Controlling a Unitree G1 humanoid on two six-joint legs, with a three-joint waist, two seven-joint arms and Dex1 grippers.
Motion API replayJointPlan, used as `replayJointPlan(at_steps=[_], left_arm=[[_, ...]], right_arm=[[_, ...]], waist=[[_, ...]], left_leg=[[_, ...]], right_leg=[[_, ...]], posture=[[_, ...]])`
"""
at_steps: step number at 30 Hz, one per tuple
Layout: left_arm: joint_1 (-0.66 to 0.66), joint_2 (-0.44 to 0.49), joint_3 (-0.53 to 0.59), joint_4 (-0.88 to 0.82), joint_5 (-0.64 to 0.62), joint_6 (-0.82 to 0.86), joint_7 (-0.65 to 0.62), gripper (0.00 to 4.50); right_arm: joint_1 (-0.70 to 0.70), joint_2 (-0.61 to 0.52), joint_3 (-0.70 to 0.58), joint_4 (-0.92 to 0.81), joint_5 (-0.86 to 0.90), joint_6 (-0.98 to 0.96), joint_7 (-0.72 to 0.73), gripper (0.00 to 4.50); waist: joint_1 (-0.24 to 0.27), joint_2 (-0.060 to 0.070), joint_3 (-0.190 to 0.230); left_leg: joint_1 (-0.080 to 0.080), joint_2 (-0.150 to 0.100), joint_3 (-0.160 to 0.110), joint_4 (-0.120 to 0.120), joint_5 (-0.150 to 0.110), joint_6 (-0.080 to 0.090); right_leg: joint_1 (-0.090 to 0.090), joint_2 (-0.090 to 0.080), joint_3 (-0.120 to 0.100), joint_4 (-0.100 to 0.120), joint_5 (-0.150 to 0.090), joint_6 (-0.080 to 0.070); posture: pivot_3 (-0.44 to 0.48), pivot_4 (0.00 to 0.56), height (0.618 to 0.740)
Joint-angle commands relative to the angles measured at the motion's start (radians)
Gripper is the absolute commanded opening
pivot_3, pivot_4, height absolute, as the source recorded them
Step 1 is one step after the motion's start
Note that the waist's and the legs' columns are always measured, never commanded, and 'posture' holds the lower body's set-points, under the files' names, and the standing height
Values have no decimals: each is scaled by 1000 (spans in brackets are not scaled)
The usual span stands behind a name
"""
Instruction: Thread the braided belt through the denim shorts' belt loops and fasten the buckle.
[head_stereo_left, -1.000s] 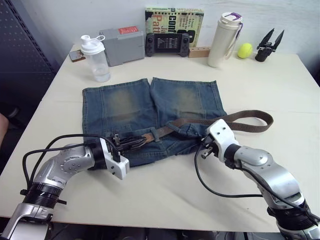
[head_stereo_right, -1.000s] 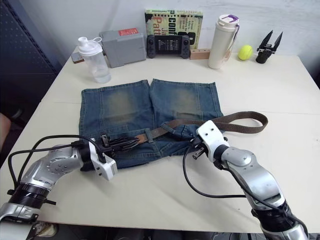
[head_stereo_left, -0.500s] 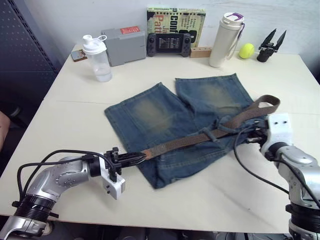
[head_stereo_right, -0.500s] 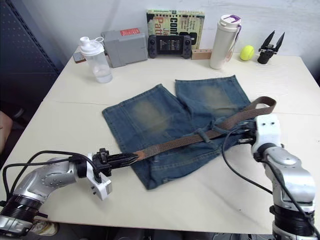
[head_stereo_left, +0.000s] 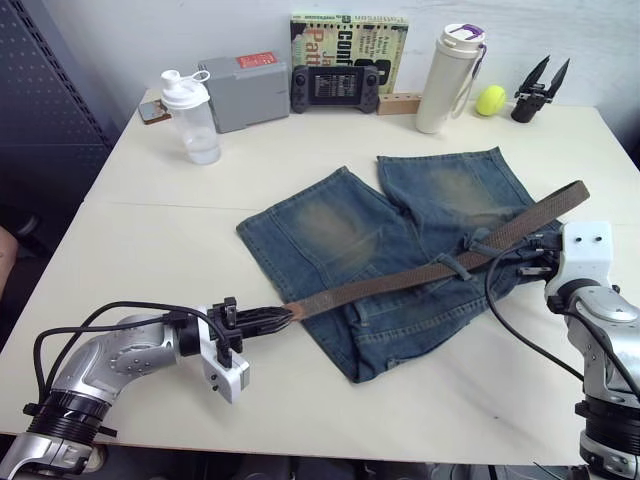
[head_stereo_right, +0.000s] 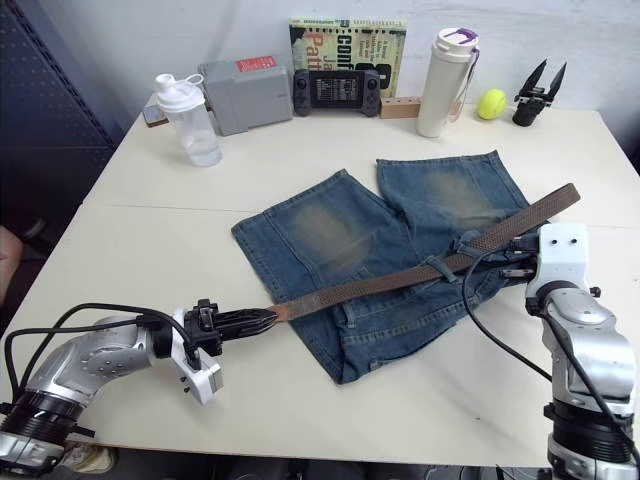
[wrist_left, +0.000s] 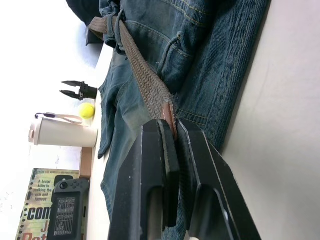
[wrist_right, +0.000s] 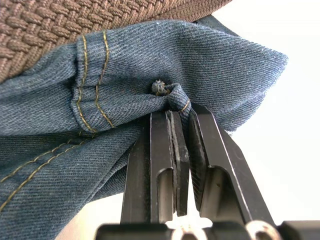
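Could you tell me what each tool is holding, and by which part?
The left tool pinches the braided belt by its tip end; the right tool pinches the denim shorts by a bunched fold of their edge.

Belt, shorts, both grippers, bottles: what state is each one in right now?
Belt: pulled straight through a loop.
Shorts: flat, skewed on the table.
Left gripper: shut on the belt's tip.
Right gripper: shut on a denim fold.
Shaker bottle: upright, capped.
White bottle: upright, lid closed.
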Motion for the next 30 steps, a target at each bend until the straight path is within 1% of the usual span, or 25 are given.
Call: replayJointPlan(at_steps=[1, 2, 4, 6, 7, 9, 10, 11, 12, 13, 14, 15, 16, 17, 19, 20, 23, 25, 27, 28, 29, 30], left_arm=[[-2, -8, 5, -36, -39, -6, 8, 0], [-2, -8, 4, -37, -41, -6, 8, 0], [-4, -13, 0, -43, -49, -6, 8, 0], [-8, -21, -3, -49, -55, -3, 7, 0], [-10, -26, -3, -51, -57, -3, 7, 0], [-13, -35, -4, -57, -56, -2, 8, 0], [-15, -41, -6, -58, -57, -2, 8, 0], [-18, -44, -8, -58, -56, -3, 8, 0], [-22, -50, -10, -59, -54, -6, 9, 0], [-26, -55, -12, -60, -53, -9, 9, 0], [-28, -58, -12, -61, -53, -11, 9, 0], [-32, -63, -15, -63, -49, -13, 8, 0], [-34, -67, -17, -63, -46, -14, 6, 0], [-36, -69, -18, -63, -44, -15, 5, 0], [-44, -74, -27, -64, -44, -23, 1, 0], [-49, -77, -33, -64, -43, -25, -1, 0], [-62, -86, -49, -64, -38, -31, -5, 0], [-74, -97, -59, -63, -32, -35, -5, 0], [-83, -105, -68, -59, -30, -36, -6, 0], [-85, -107, -69, -58, -30, -36, -7, 0], [-87, -108, -73, -56, -26, -41, -7, 0], [-88, -109, -75, -54, -22, -45, -7, 0]], right_arm=[[-27, -49, -104, -121, 130, 109, 110, 2098], [-35, -59, -117, -137, 163, 138, 138, 2540], [-89, -88, -196, -160, 284, 268, 218, 3466], [-152, -112, -287, -164, 399, 435, 300, 3466], [-166, -121, -330, -147, 495, 500, 333, 3466], [-140, -136, -388, -103, 769, 554, 368, 3466], [-96, -150, -396, -93, 920, 554, 378, 3466], [-58, -154, -398, -91, 1032, 554, 371, 3466], [-37, -132, -399, -74, 1129, 554, 327, 3466], [44, -156, -338, -53, 1339, 435, 188, 3466], [108, -185, -286, -39, 1503, 330, 70, 3466], [179, -183, -208, -60, 1632, 219, -16, 3466], [231, -187, -149, -88, 1701, 134, -63, 3466], [261, -186, -112, -115, 1720, 80, -77, 3466], [329, -97, 31, -190, 1726, -46, -184, 3466], [348, -22, 105, -217, 1726, -129, -264, 3466], [385, 159, 275, -286, 1726, -323, -463, 3466], [404, 254, 375, -318, 1726, -408, -584, 3466], [404, 324, 438, -334, 1726, -477, -675, 3466], [402, 341, 454, -341, 1726, -500, -703, 3466], [390, 388, 465, -347, 1726, -540, -732, 3466], [378, 411, 463, -345, 1726, -566, -754, 3466]], waist=[[0, 0, 0], [0, 0, 0], [-3, 0, 0], [-3, 1, 0], [-3, 1, 0], [0, 1, 0], [2, 0, 0], [5, 0, 0], [7, 0, 0], [6, 0, 0], [6, 0, 0], [6, 0, 0], [4, -1, 0], [3, -1, 0], [-2, -2, 0], [-3, -3, -1], [-5, -3, -1], [-6, -3, -2], [-2, -3, -2], [-1, -3, -2], [-1, -3, -2], [-1, -3, -2]], left_leg=[[0, 0, 0, 0, 0, 0], [0, 0, 0, 0, 0, 0], [0, 0, 0, 0, 0, 0], [0, 0, 0, 0, 0, 0], [0, 1, 0, 0, 0, 0], [0, 1, -1, 0, 0, 0], [0, 1, -2, 0, 0, 0], [0, 1, -2, 0, 0, 0], [0, 0, -3, 0, 0, 0], [0, -1, -2, 0, 0, 0], [0, -1, -2, 0, 0, 0], [0, -1, -2, 0, 0, 1], [0, -1, -1, 0, 0, 1], [1, -1, 0, 1, 0, 1], [1, -1, 2, 0, 0, 1], [2, 1, 2, 0, 0, 1], [3, 3, 1, -1, 0, 0], [2, 2, 1, 0, 0, 0], [2, 2, 0, 0, 0, 0], [2, 2, -1, 1, 0, 0], [2, 2, -1, 1, 0, 0], [2, 2, -1, 1, 0, 0]], right_leg=[[0, 0, 0, 0, 0, 0], [0, 0, 0, 0, 0, 0], [0, 0, 0, 0, 0, 0], [0, 0, 1, 0, 0, 0], [0, 0, 0, 0, 0, 0], [1, 1, 0, 0, 0, 0], [1, 0, 0, 0, 0, 0], [1, 0, -1, 0, 0, 0], [1, 0, -1, 0, 0, 0], [2, 0, -1, 1, 0, 0], [2, 0, -1, 0, 0, 0], [2, -1, 0, 0, 0, 0], [3, -1, -1, 0, 0, 0], [3, -1, -2, 0, 0, 0], [3, -1, -1, 0, 0, 0], [3, 0, 0, -1, 0, 0], [1, 1, -1, 0, 0, 0], [1, 0, 0, 0, 0, 0], [1, 0, 0, 0, 0, 0], [2, 0, 0, 0, 0, 0], [2, 0, 0, 0, 0, 0], [2, 0, 0, 0, 0, 0]], posture=[[0, 150, 731], [0, 150, 731], [0, 150, 731], [0, 150, 731], [0, 150, 731], [0, 150, 731], [0, 150, 731], [0, 150, 731], [0, 150, 731], [0, 150, 731], [0, 150, 731], [0, 150, 731], [0, 150, 731], [0, 150, 731], [0, 150, 731], [0, 150, 731], [0, 150, 731], [0, 150, 731], [0, 150, 731], [0, 150, 731], [0, 150, 731], [0, 150, 731]])
